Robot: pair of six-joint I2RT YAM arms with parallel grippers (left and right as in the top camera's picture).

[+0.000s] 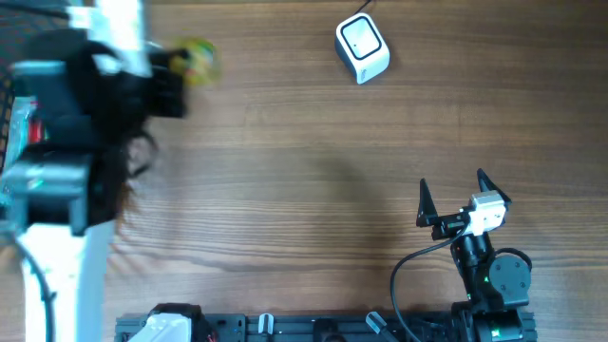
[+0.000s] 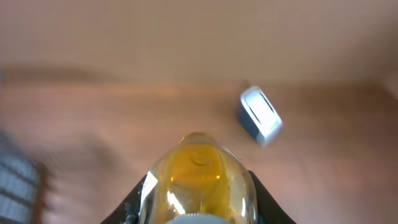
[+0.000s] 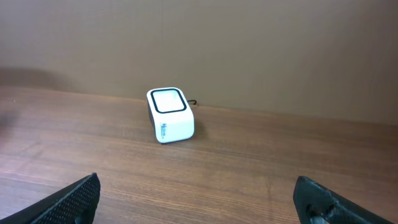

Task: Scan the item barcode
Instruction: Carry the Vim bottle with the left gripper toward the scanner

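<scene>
The item is a clear bottle of yellow liquid with a white cap, held off the table at the far left. My left gripper is shut on it. In the left wrist view the bottle fills the space between the two black fingers, cap toward the camera, and no barcode shows. The white scanner stands on the table at the back centre, to the right of the bottle, and also shows as the scanner and the scanner. My right gripper rests open and empty at the front right, open gripper.
A bin with packaged goods sits at the left edge under the left arm. A black rail runs along the front edge. Bare wooden table lies between the arms.
</scene>
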